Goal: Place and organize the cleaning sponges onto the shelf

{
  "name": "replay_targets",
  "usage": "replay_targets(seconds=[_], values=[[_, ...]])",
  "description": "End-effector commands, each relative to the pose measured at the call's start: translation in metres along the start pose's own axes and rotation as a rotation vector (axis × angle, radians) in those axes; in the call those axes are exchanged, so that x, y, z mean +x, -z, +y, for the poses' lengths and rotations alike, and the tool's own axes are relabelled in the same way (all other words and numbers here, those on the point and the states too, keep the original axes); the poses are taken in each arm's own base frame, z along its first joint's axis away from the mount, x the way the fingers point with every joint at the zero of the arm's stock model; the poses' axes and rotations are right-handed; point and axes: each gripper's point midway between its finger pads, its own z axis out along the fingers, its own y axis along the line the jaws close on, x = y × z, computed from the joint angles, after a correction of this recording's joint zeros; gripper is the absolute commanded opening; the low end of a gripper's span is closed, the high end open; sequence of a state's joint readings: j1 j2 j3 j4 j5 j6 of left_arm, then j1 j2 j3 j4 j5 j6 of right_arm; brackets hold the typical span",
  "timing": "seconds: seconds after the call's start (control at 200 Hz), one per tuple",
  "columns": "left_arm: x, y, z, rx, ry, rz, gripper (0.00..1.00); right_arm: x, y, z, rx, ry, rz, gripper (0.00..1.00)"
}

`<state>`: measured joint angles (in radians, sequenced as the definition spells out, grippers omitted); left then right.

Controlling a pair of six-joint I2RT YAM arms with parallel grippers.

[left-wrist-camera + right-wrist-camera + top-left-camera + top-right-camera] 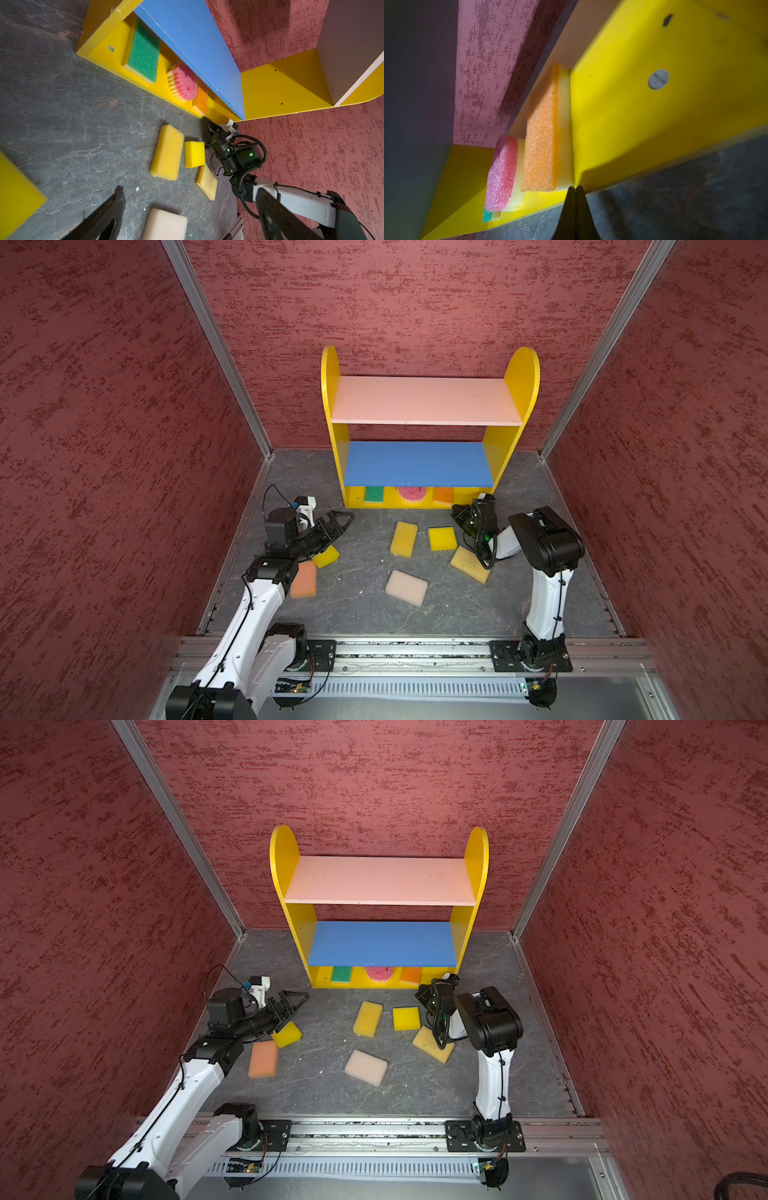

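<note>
The shelf (pixel 330 377) stands against the back wall. On its yellow bottom board rest a green sponge (pixel 374 494), a round pink-backed sponge (pixel 411 495) and an orange sponge (pixel 542 145). Several more sponges lie on the floor: golden (pixel 404 538), yellow (pixel 442 538), tan (pixel 469 564), cream (pixel 406 587), peach (pixel 304 578) and a yellow one (pixel 326 556) partly under my left arm. My left gripper (pixel 189 189) hovers open and empty above the floor left of the shelf. My right gripper (pixel 575 188) is shut and empty, its tip at the bottom board's front edge beside the orange sponge.
Red textured walls (pixel 104 448) close in the grey floor (pixel 361 564) on three sides. The shelf's pink top board (pixel 424 400) and blue middle board (pixel 415 464) carry nothing. A metal rail (pixel 415 649) with both arm bases runs along the front.
</note>
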<state>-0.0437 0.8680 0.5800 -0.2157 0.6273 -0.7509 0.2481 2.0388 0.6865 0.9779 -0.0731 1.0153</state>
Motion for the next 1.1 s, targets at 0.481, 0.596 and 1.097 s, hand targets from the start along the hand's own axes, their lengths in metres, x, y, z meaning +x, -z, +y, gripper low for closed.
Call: replay_targets(seconds=[0.481,0.596,1.097], values=[[-0.007,-0.008,0.006,0.004,-0.013,-0.005,0.98,0.013,0.000,-0.036,0.131,-0.017,0.029,0.00],[-0.012,-0.010,0.005,0.014,-0.016,-0.011,0.97,0.014,0.006,-0.038,0.145,-0.009,0.034,0.00],[-0.018,-0.024,0.013,-0.010,-0.056,-0.001,0.97,0.001,0.016,-0.027,0.119,-0.053,-0.031,0.00]])
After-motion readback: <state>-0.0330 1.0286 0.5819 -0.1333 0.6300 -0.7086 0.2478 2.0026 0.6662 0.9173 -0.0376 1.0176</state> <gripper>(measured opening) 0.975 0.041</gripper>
